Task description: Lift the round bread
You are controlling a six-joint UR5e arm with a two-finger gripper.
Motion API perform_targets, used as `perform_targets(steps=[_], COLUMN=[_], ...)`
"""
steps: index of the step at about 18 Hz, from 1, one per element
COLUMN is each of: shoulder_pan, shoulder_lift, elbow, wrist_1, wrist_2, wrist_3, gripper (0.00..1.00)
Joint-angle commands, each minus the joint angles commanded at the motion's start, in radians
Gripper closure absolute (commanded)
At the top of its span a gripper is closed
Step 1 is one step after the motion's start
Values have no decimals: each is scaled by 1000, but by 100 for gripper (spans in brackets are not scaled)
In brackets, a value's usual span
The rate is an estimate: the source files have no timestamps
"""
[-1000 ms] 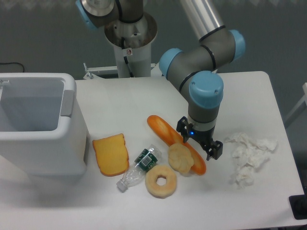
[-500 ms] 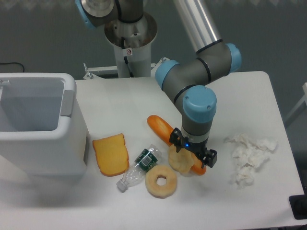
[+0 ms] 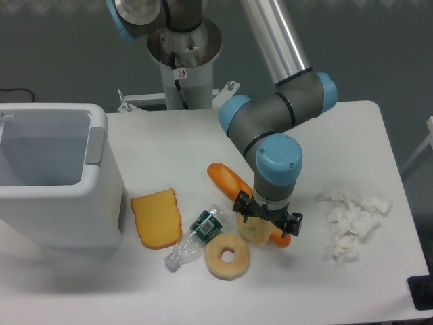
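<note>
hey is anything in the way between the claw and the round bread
Nothing visible is. The claw sits directly over the round bread, hiding only its upper part. The baguette lies right beside and partly under, and the ring bread is close by.

Arm: one, grey links with light-blue joint caps, reaching from the rear mount down over the table, elbow bent, wrist vertical. Gripper [image 3: 268, 221]: black, two fingers, pointing straight down, a little above the table surface. One finger [image 3: 240, 203] shows at left, the other at right; jaws spread apart.
</note>
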Motion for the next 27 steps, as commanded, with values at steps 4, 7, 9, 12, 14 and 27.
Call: perform_targets(steps=[4,7,9,12,14,27], shoulder_pan=[0,0,0,0,0,37], shoulder_lift=[-9,-17,-15,-9,0,106], elbow=[-3,-8,-8,-6,-3,61], wrist_1=[0,0,-2,-2,-2,-14], wrist_2=[0,2,0,0,0,-31], wrist_3=[0,0,-2,-2,0,-2], gripper=[15,46,74,100,100,100])
